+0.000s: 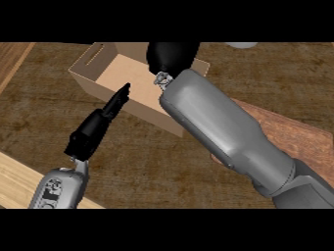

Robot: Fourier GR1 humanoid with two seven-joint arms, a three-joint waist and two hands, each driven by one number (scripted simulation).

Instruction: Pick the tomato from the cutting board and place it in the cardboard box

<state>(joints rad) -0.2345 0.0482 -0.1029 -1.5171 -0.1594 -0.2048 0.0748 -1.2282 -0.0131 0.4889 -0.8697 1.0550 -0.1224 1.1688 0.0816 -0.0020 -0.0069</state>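
The open cardboard box (103, 69) stands at the top centre of the counter, its tan floor showing. My right forearm reaches up across the view, and my right hand (172, 56) hangs over the box's right half, seen from the back as a dark mass. No tomato shows anywhere; whether it is under that hand is hidden. The reddish-brown cutting board (299, 139) lies at the right, partly under my right forearm, with nothing visible on it. My left hand (101, 122) is open, fingers straight, pointing up at the box's front wall.
A pale round object (242, 45) peeks in at the top edge, right of the box. A light wooden strip (10, 176) runs along the lower left. Dark wood counter (148, 157) lies between the arms.
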